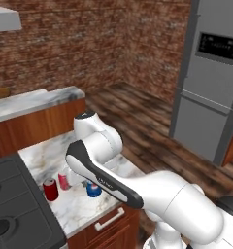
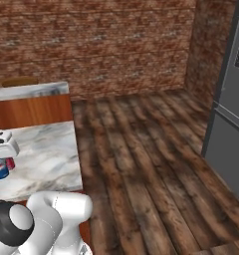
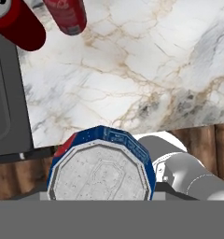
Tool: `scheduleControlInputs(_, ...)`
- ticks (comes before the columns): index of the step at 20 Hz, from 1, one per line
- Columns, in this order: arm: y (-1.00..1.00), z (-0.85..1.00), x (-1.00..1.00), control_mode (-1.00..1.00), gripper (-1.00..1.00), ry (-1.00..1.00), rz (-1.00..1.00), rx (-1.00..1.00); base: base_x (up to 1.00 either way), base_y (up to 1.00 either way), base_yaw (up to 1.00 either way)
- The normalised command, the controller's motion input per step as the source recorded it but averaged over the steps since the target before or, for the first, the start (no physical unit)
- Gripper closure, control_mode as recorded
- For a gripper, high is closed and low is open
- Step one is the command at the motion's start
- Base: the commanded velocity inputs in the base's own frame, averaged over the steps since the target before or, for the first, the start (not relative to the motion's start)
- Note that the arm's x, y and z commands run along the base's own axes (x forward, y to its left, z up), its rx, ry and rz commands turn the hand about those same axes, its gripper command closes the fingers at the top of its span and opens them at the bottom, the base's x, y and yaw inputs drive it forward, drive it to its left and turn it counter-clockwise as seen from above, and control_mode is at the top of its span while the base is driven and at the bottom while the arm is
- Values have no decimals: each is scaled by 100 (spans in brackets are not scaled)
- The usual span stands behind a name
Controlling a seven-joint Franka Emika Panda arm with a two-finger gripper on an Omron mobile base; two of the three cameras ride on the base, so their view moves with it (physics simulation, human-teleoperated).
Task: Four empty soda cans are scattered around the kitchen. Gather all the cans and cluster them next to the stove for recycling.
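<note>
My pincer (image 1: 89, 184) was pinching the blue can (image 3: 101, 164) by its sides over the marble counter (image 3: 132, 70), near two red cans (image 1: 50, 189) beside the stove (image 1: 11, 204). I judged it light, thin-walled and slippery, best held mid-body and gently.

A home kitchen is surrounding me: a marble counter (image 1: 84, 204) is running beside a black stove (image 1: 14, 204), a steel fridge (image 1: 210, 92) is standing against brick walls (image 2: 101, 45).
</note>
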Motion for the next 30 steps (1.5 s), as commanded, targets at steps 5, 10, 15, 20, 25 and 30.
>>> scheduleControlInputs(5, 0, 0, 0, 100, 100, 0, 0, 0, -7, 90, -2)
scheduleControlInputs(10, 0, 0, 0, 100, 100, 0, 0, 0, -1, 97, -1)
scheduleControlInputs(15, 0, 0, 0, 100, 100, 0, 0, 0, 0, 97, -1)
scheduleControlInputs(20, 0, 0, 0, 100, 100, 0, 0, 0, 1, 52, -3)
scheduleControlInputs(25, 0, 0, 0, 100, 100, 0, 0, 0, 1, 38, -5)
scheduleControlInputs(30, 25, -3, 7, -100, 100, -3, -2, 0, 4, 28, -4)
